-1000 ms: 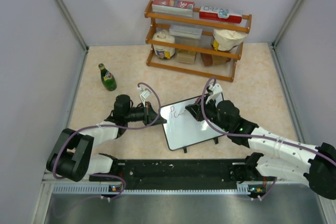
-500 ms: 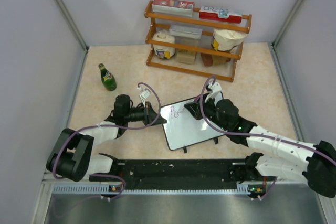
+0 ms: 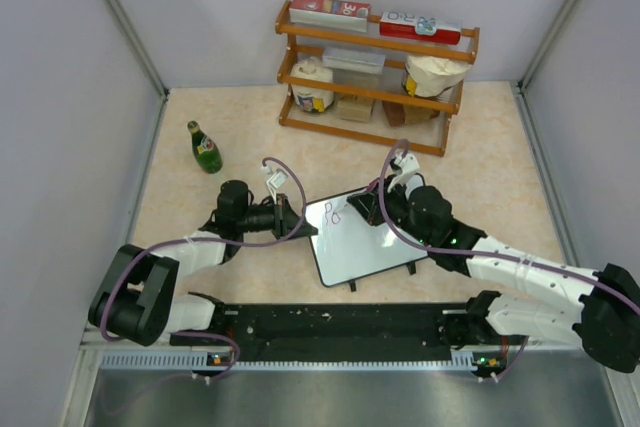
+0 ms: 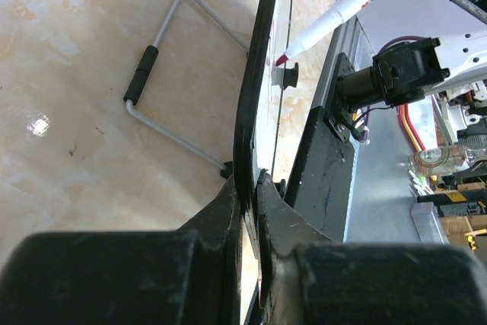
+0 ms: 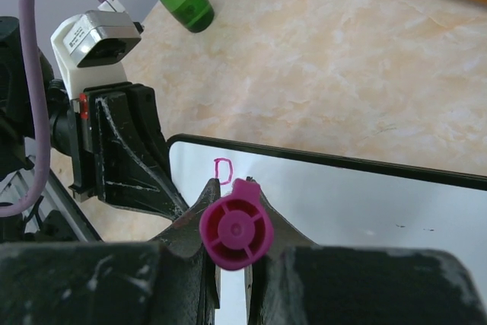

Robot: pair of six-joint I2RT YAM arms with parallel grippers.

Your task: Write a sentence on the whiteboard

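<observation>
The whiteboard (image 3: 372, 247) lies mid-table (image 3: 490, 172), its left edge pinched in the left claw (image 3: 300, 223). The right claw (image 3: 372, 209) grasps a pink marker (image 5: 236, 224) by the sentence (image 5: 223, 170), just first strokes, far-left corner.

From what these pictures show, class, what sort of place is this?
Probably a robot lab test cell: plain grey partition walls, a black mounting rail, and a wooden shelf of groceries.

I'm looking at a beige marbled table (image 3: 490, 172). A wooden rack (image 3: 375, 77) loaded with boxes and bags stands at its far side. A green bottle (image 3: 205, 147) stands upright at far left, well apart from the rack. The whiteboard (image 3: 360, 242) rests mid-table, towards the near edge.
</observation>
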